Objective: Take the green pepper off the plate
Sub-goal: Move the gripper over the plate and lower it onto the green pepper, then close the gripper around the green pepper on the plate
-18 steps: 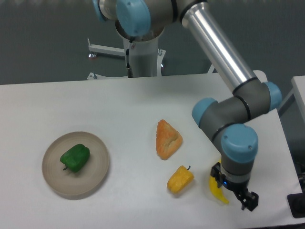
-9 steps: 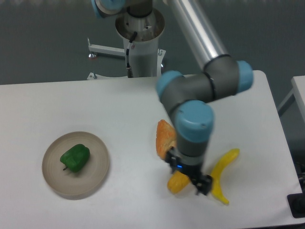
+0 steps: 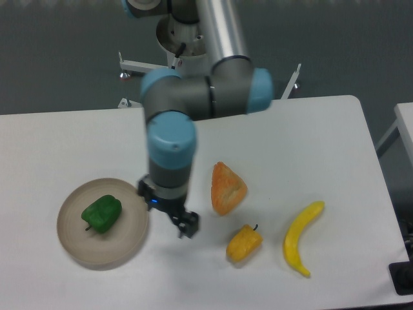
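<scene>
Green pepper [image 3: 102,214] sits untouched on the plate [image 3: 129,242], far left of the surface. Just right of the rim hangs the tool [image 3: 173,217], empty; spread wide. Reach and grasp remain.

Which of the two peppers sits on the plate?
The green pepper, alone on the plate. The yellow-orange pepper lies on the bare table, beside the banana.

A robotics lab: an industrial arm [image 3: 213,39] bolted behind a plain white table [image 3: 77,142], against grey floor.
</scene>
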Tool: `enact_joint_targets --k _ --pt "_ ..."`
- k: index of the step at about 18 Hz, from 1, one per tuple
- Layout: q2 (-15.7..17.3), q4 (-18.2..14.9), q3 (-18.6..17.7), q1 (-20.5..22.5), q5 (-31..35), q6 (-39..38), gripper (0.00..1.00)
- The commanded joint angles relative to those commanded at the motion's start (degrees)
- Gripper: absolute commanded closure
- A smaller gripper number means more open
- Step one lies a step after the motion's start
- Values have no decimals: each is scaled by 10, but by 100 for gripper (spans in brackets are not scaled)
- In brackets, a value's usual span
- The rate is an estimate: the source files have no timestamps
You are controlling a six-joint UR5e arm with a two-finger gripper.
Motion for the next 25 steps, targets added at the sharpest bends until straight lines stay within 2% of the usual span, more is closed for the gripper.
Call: enact_joint_targets --k 2,5,11,17,25 --pt "6 5 -33 -18 -3 -19 0" --pt "1 41 -56 -33 -16 -50 0" --pt "-3 49 -74 -40 -29 -82 0" --pt "-10 98 -85 -48 -30 -122 0" --pt "-10 99 -92 -54 -30 -124 0"
